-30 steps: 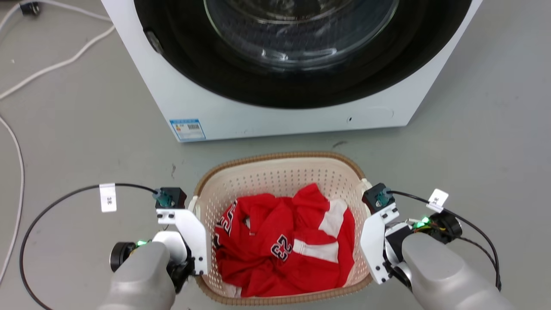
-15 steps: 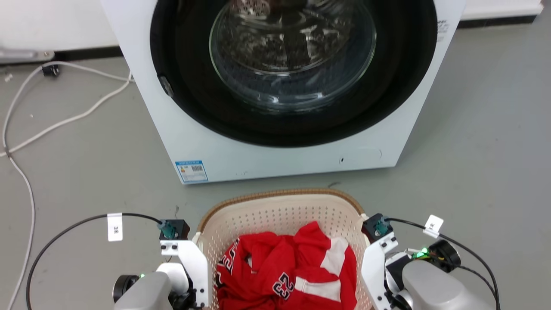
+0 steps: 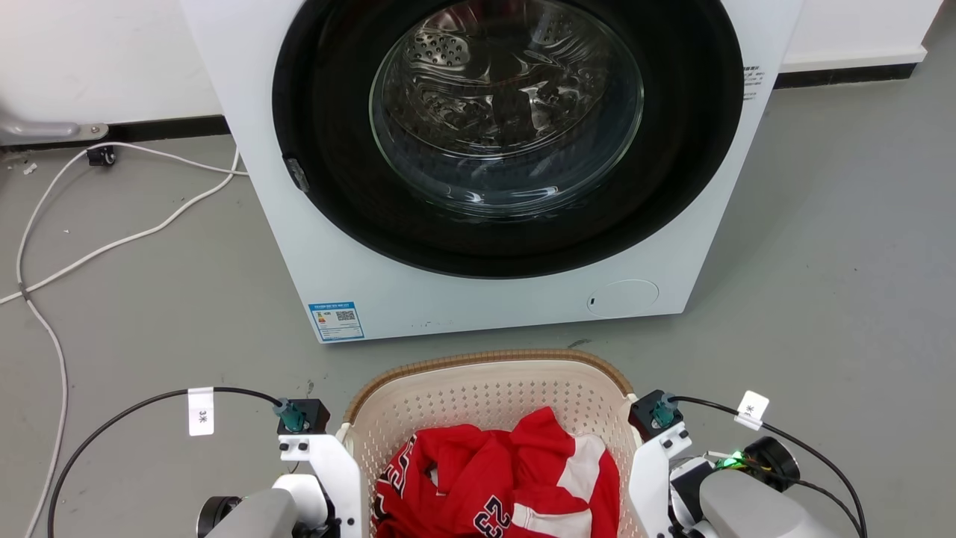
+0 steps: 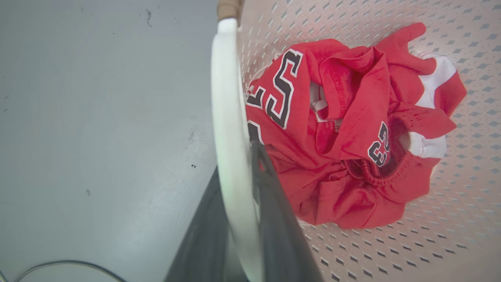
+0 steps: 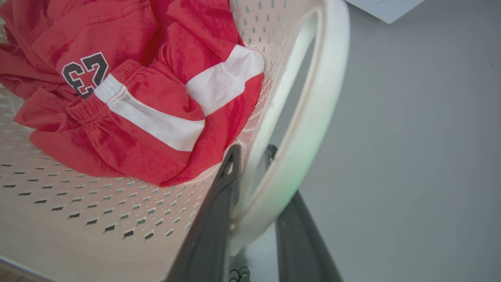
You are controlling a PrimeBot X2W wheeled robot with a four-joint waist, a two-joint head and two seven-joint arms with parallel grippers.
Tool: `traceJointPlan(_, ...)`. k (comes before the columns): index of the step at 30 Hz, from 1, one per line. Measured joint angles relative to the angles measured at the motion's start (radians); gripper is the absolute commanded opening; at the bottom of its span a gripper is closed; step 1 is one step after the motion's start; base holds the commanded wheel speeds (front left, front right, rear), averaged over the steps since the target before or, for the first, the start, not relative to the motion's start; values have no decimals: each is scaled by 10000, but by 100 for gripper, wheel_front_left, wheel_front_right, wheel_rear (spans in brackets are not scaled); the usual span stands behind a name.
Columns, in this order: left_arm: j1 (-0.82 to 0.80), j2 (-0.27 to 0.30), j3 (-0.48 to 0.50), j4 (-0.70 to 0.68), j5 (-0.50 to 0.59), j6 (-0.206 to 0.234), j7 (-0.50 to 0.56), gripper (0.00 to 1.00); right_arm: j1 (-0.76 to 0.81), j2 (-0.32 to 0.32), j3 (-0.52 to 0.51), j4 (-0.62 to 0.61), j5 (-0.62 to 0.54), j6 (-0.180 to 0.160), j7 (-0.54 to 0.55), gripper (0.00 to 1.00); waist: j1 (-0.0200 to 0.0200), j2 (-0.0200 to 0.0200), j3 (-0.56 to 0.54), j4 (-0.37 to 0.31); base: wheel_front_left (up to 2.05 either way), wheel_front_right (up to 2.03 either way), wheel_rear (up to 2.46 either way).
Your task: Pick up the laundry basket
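- Plastic handle (image 4: 229, 98), white: left gripper (image 4: 236, 164) pinches it; right gripper (image 5: 253, 156) pinches the opposite handle (image 5: 313, 117).
- Laundry basket (image 3: 485, 396) sits between them. Judged light, stiff, slightly springy; the handles are the proper hold.
- Red jersey (image 3: 493, 478) inside reads "23".
- Washing machine (image 3: 246, 187) beyond; blue sticker (image 3: 336, 321) unreadable.
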Motion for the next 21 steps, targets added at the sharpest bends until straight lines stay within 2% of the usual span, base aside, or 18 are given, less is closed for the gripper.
traceJointPlan(21, 18, 13, -439, 96, -506, -12, -138, 0, 1, -50, 991, 128, 1043, 0, -180, 0, 1, 0, 25, -17, 0, 0, 0)
